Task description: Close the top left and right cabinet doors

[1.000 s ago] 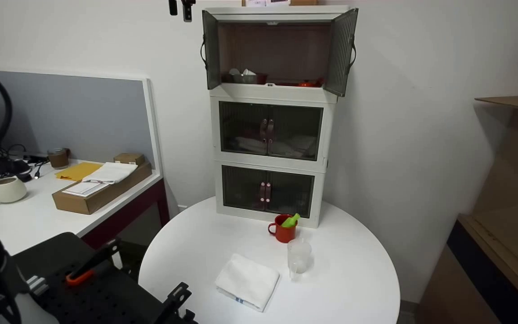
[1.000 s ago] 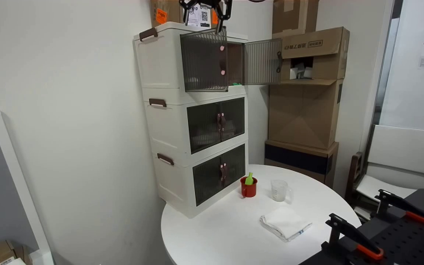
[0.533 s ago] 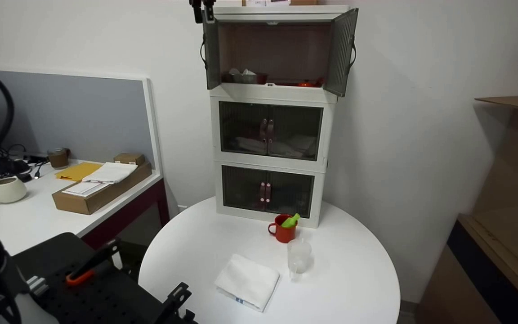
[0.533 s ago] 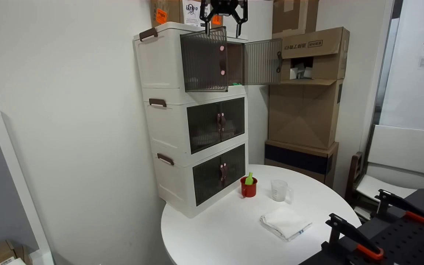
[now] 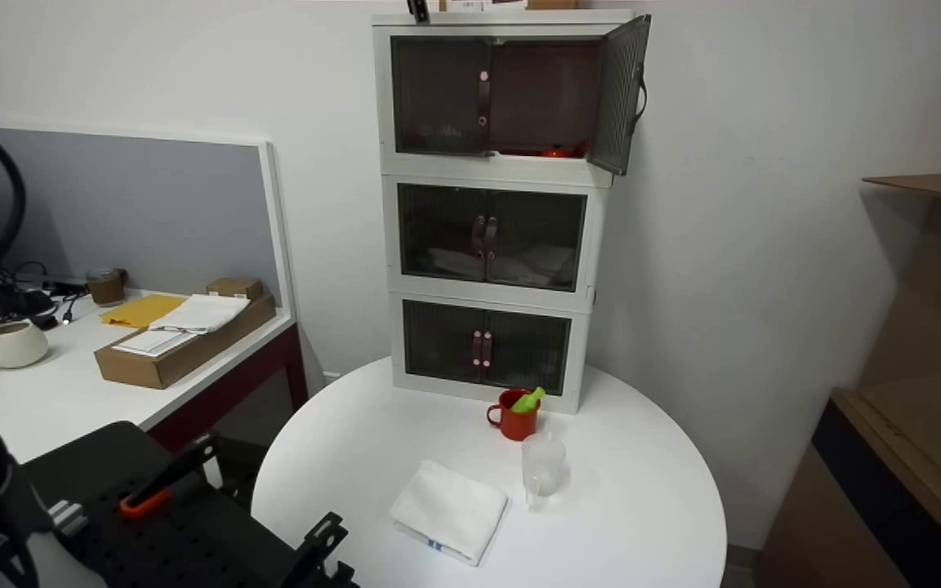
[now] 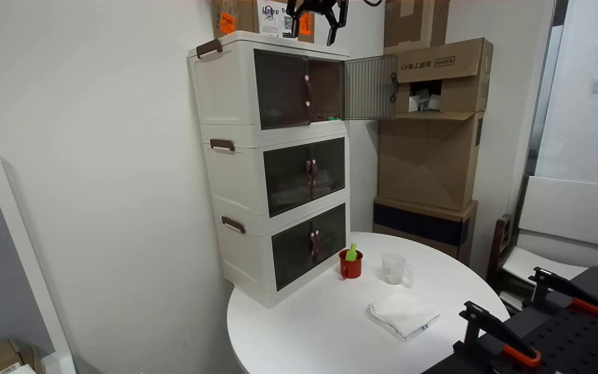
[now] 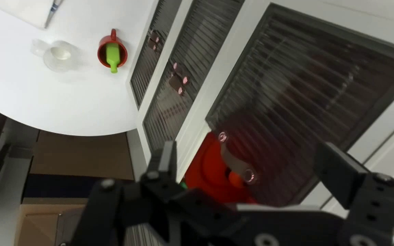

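The top left cabinet door (image 5: 440, 96) is swung in, flush or nearly flush with the cabinet front; its lower free corner seems to stand slightly proud. It also shows in an exterior view (image 6: 281, 88) and fills much of the wrist view (image 7: 306, 85), its strap handle (image 7: 236, 162) between the fingers. The top right cabinet door (image 5: 622, 94) stands wide open, also in an exterior view (image 6: 370, 85). My gripper (image 6: 313, 38) is open and empty, high in front of the cabinet's top edge. A fingertip (image 5: 418, 11) shows at the upper frame edge; the wrist view shows both fingers (image 7: 248, 157) spread.
Red cookware (image 7: 207, 167) sits inside the open right half. The middle (image 5: 491, 237) and lowest (image 5: 485, 347) tiers are shut. A red mug (image 5: 517, 416), clear measuring cup (image 5: 544, 461) and white towel (image 5: 450, 510) are on the round table. Cardboard boxes (image 6: 426, 156) stand beyond the right door.
The top left door has swung from wide open to nearly shut. My gripper has moved rightward along the cabinet's top in an exterior view and now sits a little higher. The right door is unchanged.
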{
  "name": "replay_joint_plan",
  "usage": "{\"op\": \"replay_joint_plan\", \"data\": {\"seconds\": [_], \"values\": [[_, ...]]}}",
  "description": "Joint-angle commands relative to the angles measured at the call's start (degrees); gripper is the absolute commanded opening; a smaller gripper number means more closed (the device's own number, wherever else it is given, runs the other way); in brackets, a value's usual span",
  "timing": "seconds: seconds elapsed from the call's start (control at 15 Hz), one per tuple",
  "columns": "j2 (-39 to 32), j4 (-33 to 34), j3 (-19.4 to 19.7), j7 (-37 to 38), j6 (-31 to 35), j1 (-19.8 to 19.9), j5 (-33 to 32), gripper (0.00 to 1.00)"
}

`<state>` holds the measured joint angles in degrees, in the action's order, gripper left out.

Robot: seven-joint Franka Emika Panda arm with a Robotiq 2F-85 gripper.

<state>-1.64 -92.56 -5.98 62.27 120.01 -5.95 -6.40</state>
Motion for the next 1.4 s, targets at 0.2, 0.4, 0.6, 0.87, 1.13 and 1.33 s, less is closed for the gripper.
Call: {"op": "replay_joint_plan", "data": {"seconds": [0.2,0.4,0.6,0.87,1.13,1.33], "values": [[2.93,-5.33,0.14,15.67,8.05,-0.58,-7.49,1.0],[8.12,-12.69,-0.91,1.12,4.9,-1.04,6.37,1.0],[16.09,-21.64,-0.68,-9.5,0.08,-1.34,14.73,1.0],[25.94,-30.51,0.8,-19.54,-15.73,0.36,15.07,1.0],[34.18,-37.58,3.44,-30.28,-32.52,4.39,10.26,1.0],[36.68,-39.47,5.42,-41.94,-41.45,7.57,3.34,1.0]]}}
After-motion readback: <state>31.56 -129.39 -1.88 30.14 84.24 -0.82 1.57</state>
